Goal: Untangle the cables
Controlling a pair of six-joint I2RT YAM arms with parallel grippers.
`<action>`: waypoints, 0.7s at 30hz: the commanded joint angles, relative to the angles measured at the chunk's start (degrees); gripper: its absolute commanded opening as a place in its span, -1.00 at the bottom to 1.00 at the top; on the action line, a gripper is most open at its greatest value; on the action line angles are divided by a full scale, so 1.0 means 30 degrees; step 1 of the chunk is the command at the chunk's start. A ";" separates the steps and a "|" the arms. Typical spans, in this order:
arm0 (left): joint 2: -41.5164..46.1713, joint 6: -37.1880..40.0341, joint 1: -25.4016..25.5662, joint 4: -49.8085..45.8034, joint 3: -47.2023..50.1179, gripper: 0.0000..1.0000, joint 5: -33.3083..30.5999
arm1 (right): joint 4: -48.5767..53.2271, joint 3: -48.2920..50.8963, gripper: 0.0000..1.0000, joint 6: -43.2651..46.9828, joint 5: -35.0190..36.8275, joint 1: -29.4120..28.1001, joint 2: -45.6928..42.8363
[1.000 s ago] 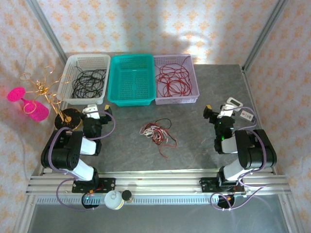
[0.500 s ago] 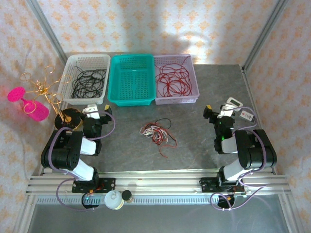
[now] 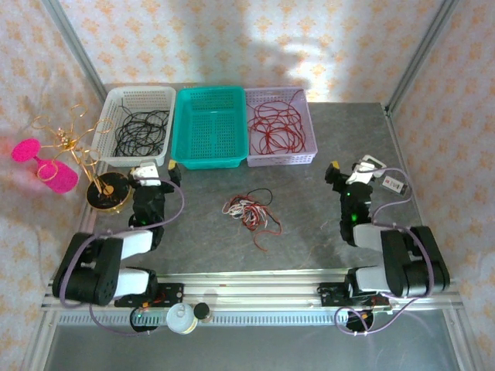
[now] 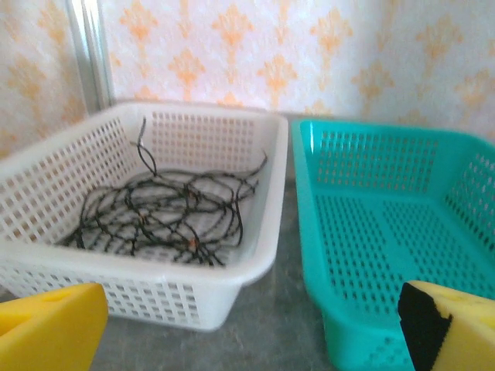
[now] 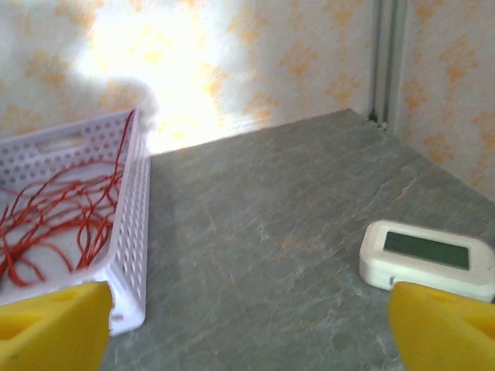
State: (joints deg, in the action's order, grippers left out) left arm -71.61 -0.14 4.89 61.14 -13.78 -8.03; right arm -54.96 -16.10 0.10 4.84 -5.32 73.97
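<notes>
My left gripper hangs open, grasping nothing. Black cables lie sorted in the white basket. A mixed tangle lies on the table, untouched. Red cables fill the lilac basket. My right gripper is open and unloaded. Judged partly done.

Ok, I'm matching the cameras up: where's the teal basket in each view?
Top: teal basket at the back, middle of three.
Left wrist: right half of the picture, beside the white basket.
Right wrist: out of view, past the lilac basket, its other neighbour.
Shared landmark: the white basket of black cables, on its left in top and left wrist.
</notes>
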 commanded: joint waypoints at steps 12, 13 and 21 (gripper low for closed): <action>0.4282 -0.4249 0.3514 -1.2615 -0.4100 0.91 0.6774 | 1.5601 -0.6377 0.26 -0.6011 -0.6650 -0.2533 -0.2640; 0.4327 -0.4419 0.3651 -1.2817 -0.4140 0.89 0.7823 | 1.6110 -0.6581 0.26 -0.6130 -0.7130 -0.3018 -0.2498; 0.3647 -0.4675 0.4741 -1.4725 -0.4764 0.84 1.1902 | 1.5859 -0.6830 0.32 -0.7271 -1.4016 -0.6105 0.0054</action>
State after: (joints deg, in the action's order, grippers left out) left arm -59.99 -13.23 18.55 20.53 -25.74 21.30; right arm -8.27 -35.90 -19.38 -27.53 -21.87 72.20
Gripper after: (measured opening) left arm 0.923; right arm 0.660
